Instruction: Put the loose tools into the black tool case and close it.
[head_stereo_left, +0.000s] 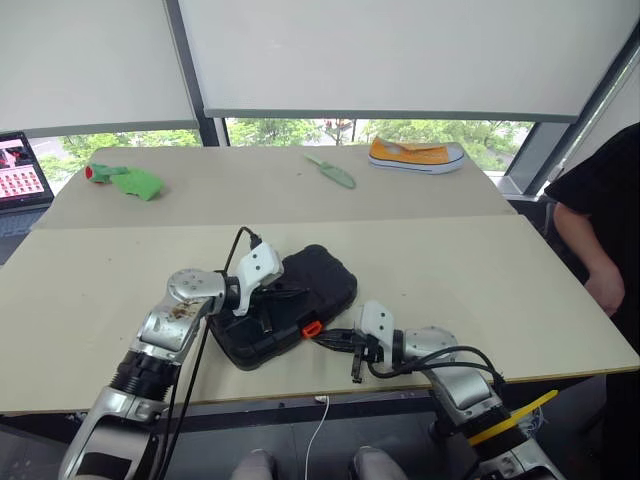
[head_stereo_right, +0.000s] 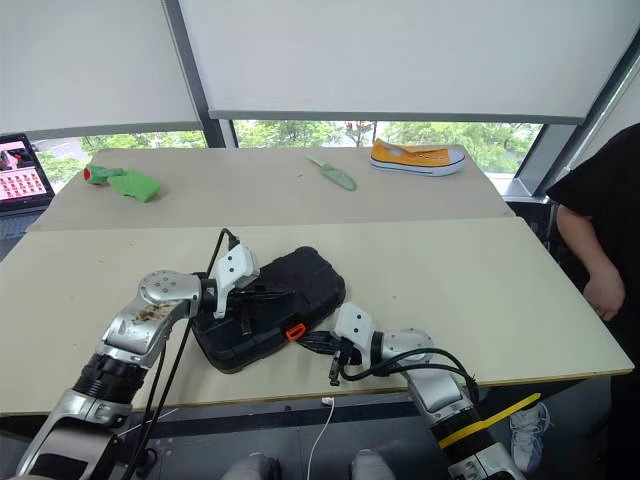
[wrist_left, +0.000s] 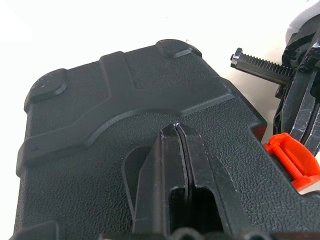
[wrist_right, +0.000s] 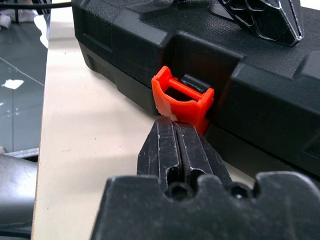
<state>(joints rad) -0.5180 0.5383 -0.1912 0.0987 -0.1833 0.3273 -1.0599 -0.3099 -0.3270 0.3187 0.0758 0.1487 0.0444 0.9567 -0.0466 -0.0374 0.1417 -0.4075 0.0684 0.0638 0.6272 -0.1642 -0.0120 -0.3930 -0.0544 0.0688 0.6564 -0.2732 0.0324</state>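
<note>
The black tool case (head_stereo_left: 322, 278) lies with its lid on top near the table's front edge. My left gripper (wrist_left: 176, 129) is shut, and its tips rest on the textured lid in the recess at its middle. My right gripper (wrist_right: 175, 126) is shut too. It points at the case's front side, with its tips touching the lower edge of the small orange latch (wrist_right: 182, 97). The latch (head_stereo_left: 312, 328) sticks out from the case wall. The loose tools are out of view.
On the far table half lie a green trowel (head_stereo_left: 333, 172), a yellow sneaker (head_stereo_left: 416, 155) and a green object with a red part (head_stereo_left: 125, 181). A laptop (head_stereo_left: 20, 172) is at the far left. A person (head_stereo_left: 600, 230) stands at the table's right end.
</note>
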